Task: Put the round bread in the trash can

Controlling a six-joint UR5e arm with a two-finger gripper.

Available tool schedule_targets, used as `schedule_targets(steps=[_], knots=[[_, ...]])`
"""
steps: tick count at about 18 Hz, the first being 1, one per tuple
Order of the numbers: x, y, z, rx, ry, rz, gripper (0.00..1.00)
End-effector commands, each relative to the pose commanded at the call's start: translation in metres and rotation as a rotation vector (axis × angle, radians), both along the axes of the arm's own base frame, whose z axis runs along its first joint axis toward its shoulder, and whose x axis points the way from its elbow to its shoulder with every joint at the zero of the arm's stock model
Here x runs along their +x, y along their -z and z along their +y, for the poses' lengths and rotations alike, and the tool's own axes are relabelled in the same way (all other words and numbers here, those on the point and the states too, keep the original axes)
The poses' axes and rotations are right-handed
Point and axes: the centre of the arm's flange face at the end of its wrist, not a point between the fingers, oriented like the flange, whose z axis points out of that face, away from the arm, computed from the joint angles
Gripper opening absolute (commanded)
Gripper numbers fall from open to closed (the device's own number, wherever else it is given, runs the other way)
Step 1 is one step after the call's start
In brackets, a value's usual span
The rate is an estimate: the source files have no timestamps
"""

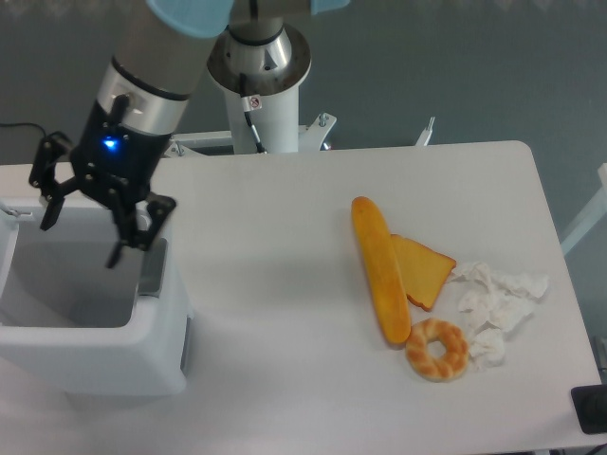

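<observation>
The trash can is a large white boxy bin at the table's left edge, with a greyish inside and a grey tab on its right wall. My gripper hangs over the bin's opening, just above the rim, with its black fingers spread apart and nothing between them. The round bread is out of view: no pale lumpy bun shows on the table, in the fingers or in the part of the bin's inside that I can see.
A long orange baguette, a toast slice, a brown striped ring-shaped bread and crumpled white paper lie at the table's right. The robot's white base stands at the back edge.
</observation>
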Motion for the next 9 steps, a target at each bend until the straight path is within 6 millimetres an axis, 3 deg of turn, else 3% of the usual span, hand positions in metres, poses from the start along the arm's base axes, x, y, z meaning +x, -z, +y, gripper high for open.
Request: schedule_targets(steps=[6,9], knots=[[-0.024,0.002,-0.020,-0.072,-0.030,0.133,1.00],[-0.036,0.002,-0.033,-0.115,0.063,0.286,1.00]])
